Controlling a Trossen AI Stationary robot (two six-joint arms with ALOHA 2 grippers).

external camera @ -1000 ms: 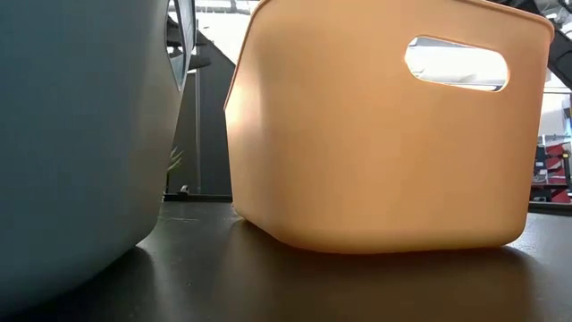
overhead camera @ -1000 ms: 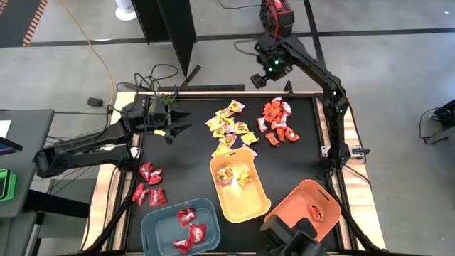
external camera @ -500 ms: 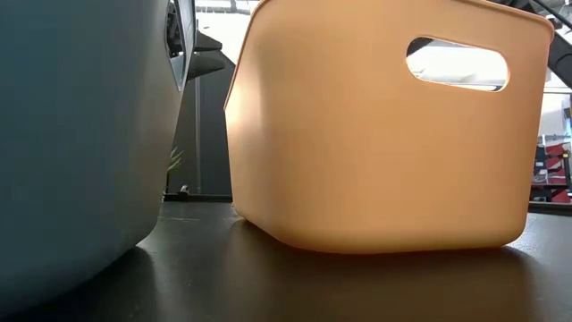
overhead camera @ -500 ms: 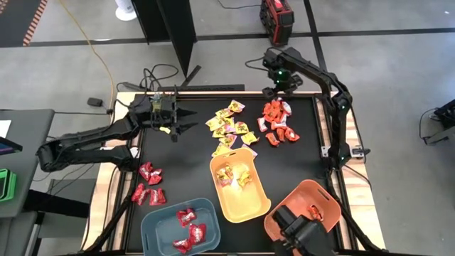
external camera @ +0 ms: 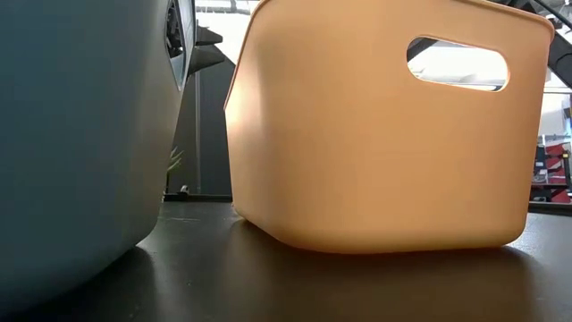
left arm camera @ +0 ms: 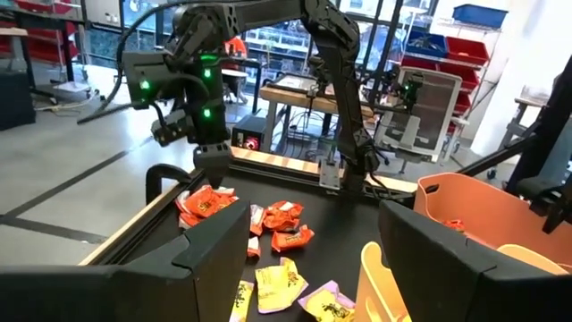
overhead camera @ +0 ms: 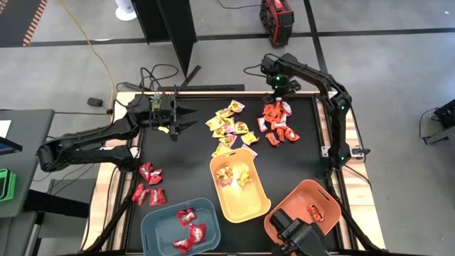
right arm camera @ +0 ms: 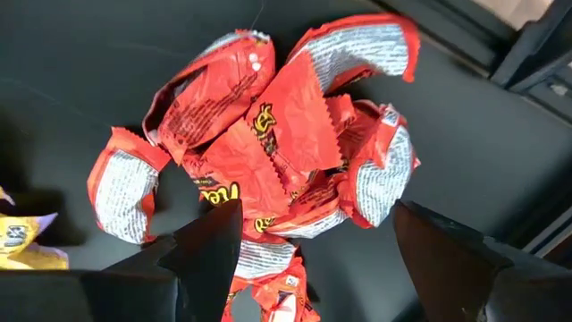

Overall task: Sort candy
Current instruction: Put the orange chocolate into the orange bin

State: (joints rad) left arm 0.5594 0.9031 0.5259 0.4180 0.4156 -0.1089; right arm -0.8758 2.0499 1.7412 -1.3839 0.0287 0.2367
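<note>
While the left arm looks unchanged since half a second ago, the right arm has shifted a little: its gripper (overhead camera: 277, 92) now hangs right over the far end of the orange-red candy pile (overhead camera: 276, 121), slightly nearer the pile than before. A second ago it was farther back, off the table's far edge. Right fingers (right arm camera: 210, 246) are spread wide, nothing between them, with the orange-red and white wrappers (right arm camera: 268, 152) heaped directly below on the black table (overhead camera: 298, 163).

Left gripper (overhead camera: 183, 119) sits over the far left part of the table, pointing toward the yellow candy pile (overhead camera: 229, 126), fingers (left arm camera: 214, 246) apart and empty. It came forward between one second and half a second ago, then no visible change. Left wrist view shows the right gripper (left arm camera: 210, 170) hanging just above the orange-red pile (left arm camera: 241, 215).

Candy layout, same as earlier:
- deep red pieces (overhead camera: 148, 183) loose on the left side of the table, more in the blue-grey bin (overhead camera: 158, 226)
- yellow pieces at table centre, a few in the yellow bin (overhead camera: 249, 206)
- orange-red pile at far right, one piece in the orange bin (overhead camera: 323, 199)

Green sprig (overhead camera: 165, 98) lies at the far left edge by the left gripper.

Low view shows mostly the blue-grey bin wall (external camera: 80, 134) and yellow bin wall (external camera: 375, 143); the left gripper's fingertips show more clearly past the blue-grey bin's edge than a second ago.
</note>
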